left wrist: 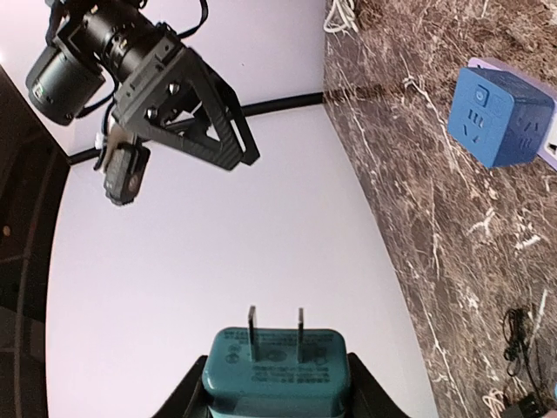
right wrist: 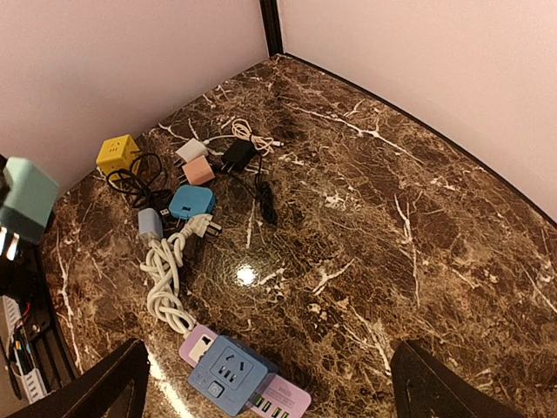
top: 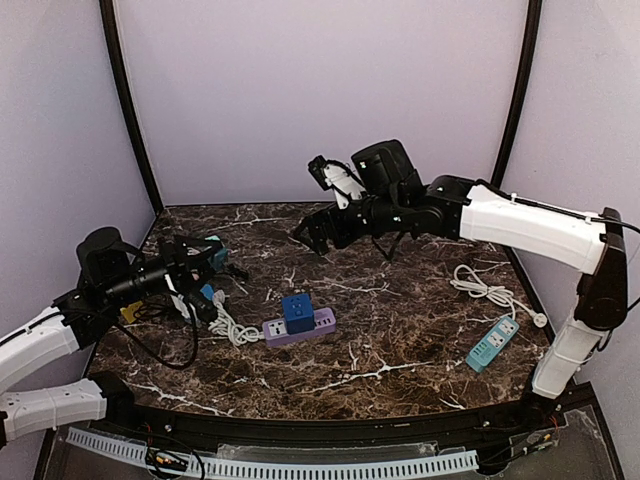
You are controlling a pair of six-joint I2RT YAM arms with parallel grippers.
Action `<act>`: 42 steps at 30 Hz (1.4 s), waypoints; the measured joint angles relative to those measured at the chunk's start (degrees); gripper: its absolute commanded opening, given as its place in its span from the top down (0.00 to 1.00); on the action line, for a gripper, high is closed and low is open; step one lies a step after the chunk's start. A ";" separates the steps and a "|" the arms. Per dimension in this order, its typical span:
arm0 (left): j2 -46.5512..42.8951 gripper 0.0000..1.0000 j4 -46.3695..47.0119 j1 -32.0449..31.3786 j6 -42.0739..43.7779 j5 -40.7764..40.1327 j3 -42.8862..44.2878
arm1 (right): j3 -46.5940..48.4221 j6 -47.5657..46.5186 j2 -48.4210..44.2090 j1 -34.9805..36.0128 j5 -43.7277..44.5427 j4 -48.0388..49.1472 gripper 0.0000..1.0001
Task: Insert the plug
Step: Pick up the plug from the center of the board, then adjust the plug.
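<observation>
My left gripper (top: 212,255) is shut on a teal plug adapter (left wrist: 277,370) with two flat prongs pointing forward; it is held in the air at the table's left, and shows in the top view (top: 216,250) and the right wrist view (right wrist: 26,198). A blue cube socket (top: 297,311) sits plugged on a purple power strip (top: 322,322) in the middle of the table; both show in the right wrist view, the cube (right wrist: 230,374) on the strip (right wrist: 287,401). The cube also shows in the left wrist view (left wrist: 500,117). My right gripper (top: 312,234) is open and empty, high over the table's back.
A coiled white cord (top: 228,325) runs left from the purple strip. A yellow cube (right wrist: 117,154), a blue adapter (right wrist: 191,203), pink and white plugs and black cables lie at the left. A teal power strip (top: 492,343) and its white cord (top: 487,288) lie at the right.
</observation>
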 measured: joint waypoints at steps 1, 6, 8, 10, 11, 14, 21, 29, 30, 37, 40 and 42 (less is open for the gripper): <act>0.37 0.87 2.62 -0.96 0.85 0.72 -0.98 | 0.52 0.57 0.00 0.00 0.15 -0.59 0.05; 4.26 0.89 7.85 -7.85 -3.96 -5.38 -0.90 | 0.22 2.49 -0.07 0.63 0.31 -1.31 0.07; 6.82 0.90 7.58 -11.02 -9.11 -11.32 1.73 | -1.44 2.51 -0.15 1.70 0.44 -0.61 0.08; 9.03 0.90 6.84 -13.73 -14.67 -17.75 4.74 | -3.02 2.54 -0.13 3.10 0.48 1.03 0.11; 9.73 0.91 6.56 -14.75 -16.83 -20.28 5.73 | -3.80 2.73 -0.13 3.89 0.46 2.47 0.12; 11.06 0.90 5.64 -17.29 -22.82 -27.06 7.04 | -4.57 3.85 0.31 5.66 -0.26 8.00 0.13; 11.89 0.90 2.89 -18.56 -29.55 -31.93 7.04 | -5.68 9.70 1.29 5.53 -6.73 22.67 0.25; 12.02 0.90 2.32 -19.30 -32.22 -33.24 7.02 | -5.64 15.43 6.62 4.59 -12.70 28.04 0.24; 12.17 0.90 2.38 -19.41 -32.48 -33.51 7.02 | -5.64 15.61 6.71 4.63 -12.98 28.04 0.24; 12.55 0.90 2.27 -21.44 -35.21 -35.76 7.02 | -6.58 16.83 6.69 5.03 -13.33 29.16 0.23; 12.61 0.90 2.25 -22.14 -36.30 -36.74 7.02 | -7.21 16.94 6.69 5.22 -13.27 28.89 0.22; 12.79 0.90 2.25 -22.34 -36.89 -37.07 7.02 | -7.23 16.98 6.69 5.31 -13.27 28.83 0.22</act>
